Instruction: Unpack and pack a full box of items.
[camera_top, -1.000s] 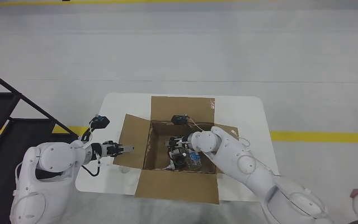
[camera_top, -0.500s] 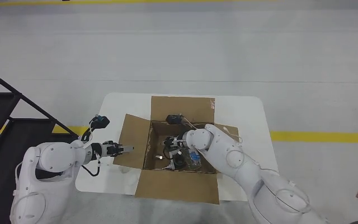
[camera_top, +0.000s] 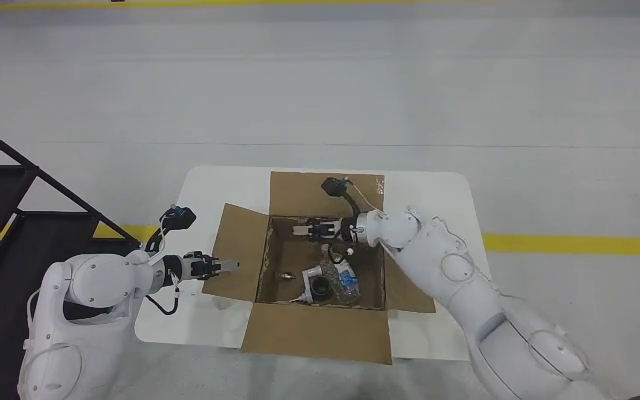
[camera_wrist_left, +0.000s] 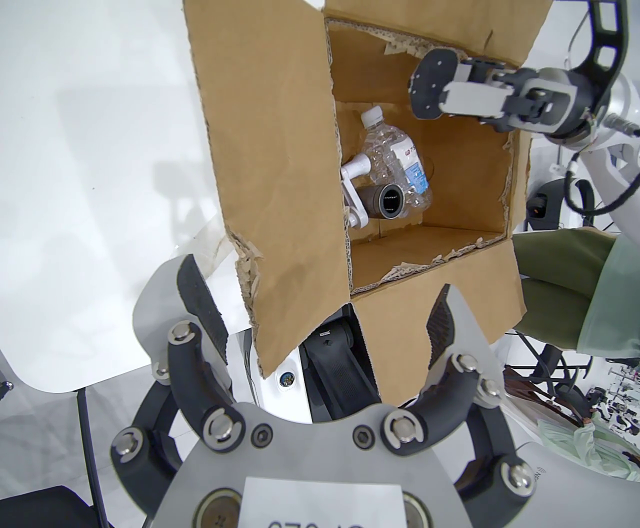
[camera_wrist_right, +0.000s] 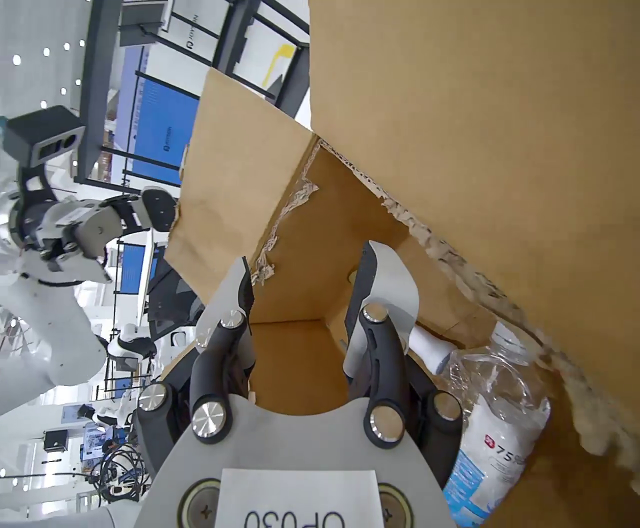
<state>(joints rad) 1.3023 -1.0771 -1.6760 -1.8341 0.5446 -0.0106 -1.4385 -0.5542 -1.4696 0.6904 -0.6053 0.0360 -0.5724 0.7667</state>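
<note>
An open cardboard box (camera_top: 326, 195) stands on the white table (camera_top: 222, 192). On its floor lie a clear plastic bottle (camera_top: 344, 281) (camera_wrist_left: 395, 160) (camera_wrist_right: 492, 415), a black cylinder (camera_top: 320, 290) (camera_wrist_left: 386, 200) and a white handled part (camera_top: 303, 296) (camera_wrist_left: 353, 190). A small dark piece (camera_top: 283, 274) lies apart from them. My right gripper (camera_top: 303, 228) (camera_wrist_right: 307, 272) hangs open and empty inside the box by its far wall, above the items. Outside the box, my left gripper (camera_top: 226, 265) (camera_wrist_left: 320, 300) is open at the left flap (camera_wrist_left: 270, 150).
All box flaps (camera_top: 318, 332) are folded outward, the near one overhanging the table's front edge. A black rack (camera_top: 40, 215) stands left of the table. Bare tabletop shows left and right of the box.
My right gripper has lifted off the items on the box floor and drawn back toward the far wall, empty. The left arm has stayed still.
</note>
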